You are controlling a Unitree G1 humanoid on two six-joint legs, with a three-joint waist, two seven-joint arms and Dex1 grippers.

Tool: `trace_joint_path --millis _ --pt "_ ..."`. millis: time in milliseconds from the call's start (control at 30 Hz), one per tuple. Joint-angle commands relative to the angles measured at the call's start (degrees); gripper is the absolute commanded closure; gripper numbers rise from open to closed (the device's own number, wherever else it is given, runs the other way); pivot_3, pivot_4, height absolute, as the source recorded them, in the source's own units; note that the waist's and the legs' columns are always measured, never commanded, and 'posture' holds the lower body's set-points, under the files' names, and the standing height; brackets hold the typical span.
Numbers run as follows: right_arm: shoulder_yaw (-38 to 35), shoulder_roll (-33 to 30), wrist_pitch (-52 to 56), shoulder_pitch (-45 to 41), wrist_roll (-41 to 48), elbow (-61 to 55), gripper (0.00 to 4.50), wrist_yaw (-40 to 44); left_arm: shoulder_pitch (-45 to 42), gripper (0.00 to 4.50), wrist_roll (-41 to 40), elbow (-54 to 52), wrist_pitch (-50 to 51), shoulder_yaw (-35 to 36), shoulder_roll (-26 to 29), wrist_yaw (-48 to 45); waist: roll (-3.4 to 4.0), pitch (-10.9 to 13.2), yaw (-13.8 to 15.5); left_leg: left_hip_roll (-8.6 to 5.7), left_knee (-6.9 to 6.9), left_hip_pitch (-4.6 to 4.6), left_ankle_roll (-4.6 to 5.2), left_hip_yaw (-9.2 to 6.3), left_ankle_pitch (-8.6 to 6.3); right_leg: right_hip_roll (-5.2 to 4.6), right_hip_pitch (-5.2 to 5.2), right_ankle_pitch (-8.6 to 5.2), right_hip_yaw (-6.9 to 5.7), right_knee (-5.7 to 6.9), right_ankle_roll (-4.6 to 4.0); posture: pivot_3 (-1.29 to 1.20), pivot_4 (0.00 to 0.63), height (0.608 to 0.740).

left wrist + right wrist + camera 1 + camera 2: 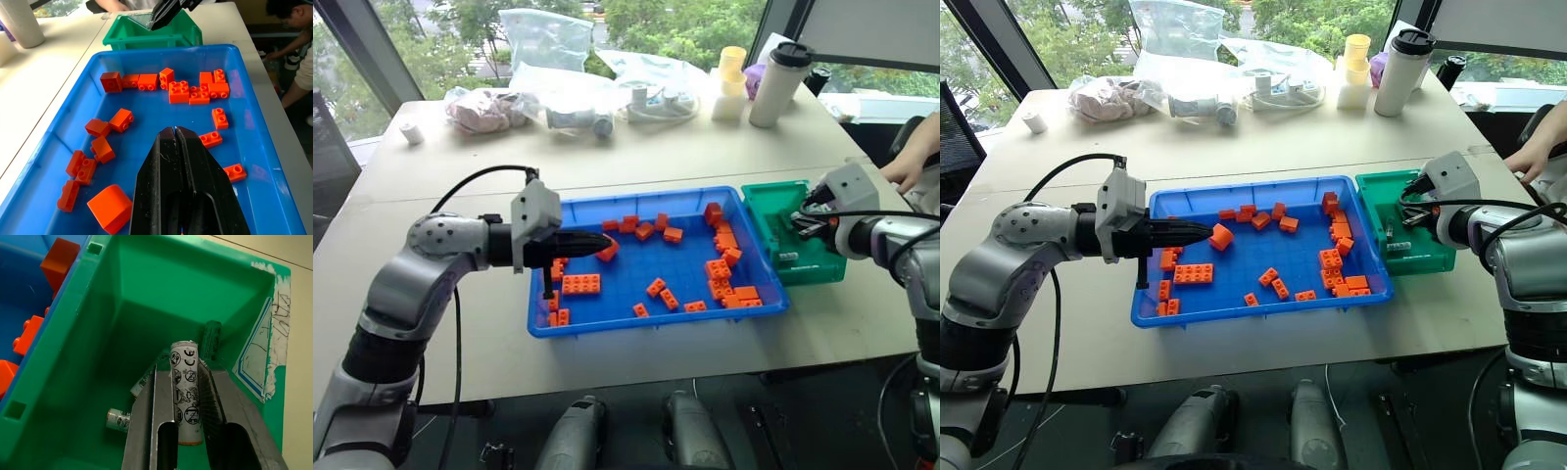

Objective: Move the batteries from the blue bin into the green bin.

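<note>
A silver-grey battery [186,396] with printed marks sits upright between the fingers of my right gripper [182,368], which is starting to open above the inside of the green bin [146,293]. On that bin's floor lies another battery [119,419], and the end of a third pokes out from behind a finger. The green bin [773,206] stands against the right end of the blue bin [626,289]. My left gripper [175,131] is shut and empty. It hovers over the blue bin's left part, pointing toward the green bin.
Several orange toy bricks [579,284] are scattered in the blue bin, many along its right side. At the table's far edge are plastic bags [548,59], a white tumbler [780,83] and yellow cups [731,69]. A person's hand [911,162] rests at the right edge.
</note>
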Motion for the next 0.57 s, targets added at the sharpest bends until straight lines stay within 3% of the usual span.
trace_joint_path --millis 33,100,167,400,567 --pt "-2.3 -2.1 -0.7 0.0 1.7 -4.2 1.96 1.6 -1.6 4.5 -1.9 -1.3 1.2 1.4 0.0 0.0 0.0 0.0 0.1 0.0 0.01 0.0 0.0 -0.01 0.0 0.0 0.01 0.0 -0.01 -0.01 0.0 0.0 0.15 0.74" --pt "-2.2 -2.8 -1.1 -0.6 1.4 -4.3 0.8 1.5 -1.8 4.5 -2.0 -1.2 1.4 1.4 0.2 -0.2 0.0 0.0 0.2 -0.02 0.03 -0.01 0.0 0.0 0.0 -0.02 0.03 0.0 0.0 -0.02 0.0 0.0 0.15 0.74" --pt "-1.8 -3.8 -1.9 -0.9 1.0 -4.3 0.08 1.8 -2.0 4.5 -2.0 -1.0 1.4 1.4 0.4 -0.3 0.0 0.0 0.3 -0.02 0.03 0.0 0.0 0.0 0.0 -0.02 0.03 0.0 -0.01 -0.02 0.0 0.0 0.15 0.74" --pt "-5.8 -9.3 -9.7 3.6 11.2 -15.0 0.08 17.6 -2.9 4.5 -2.5 -0.7 2.4 2.0 1.6 -1.2 0.0 0.0 0.2 -0.01 0.03 0.0 0.03 -0.02 -0.02 0.0 0.05 -0.01 -0.04 -0.04 0.01 0.0 0.15 0.74" --pt "-6.6 -11.0 -8.3 5.0 18.4 -21.7 0.08 22.5 -2.5 4.5 -3.7 -1.1 3.1 3.1 2.5 -1.6 0.0 0.0 0.2 0.01 0.04 0.02 0.03 -0.05 -0.02 0.0 0.1 -0.01 -0.08 -0.07 0.01 0.0 0.15 0.74"
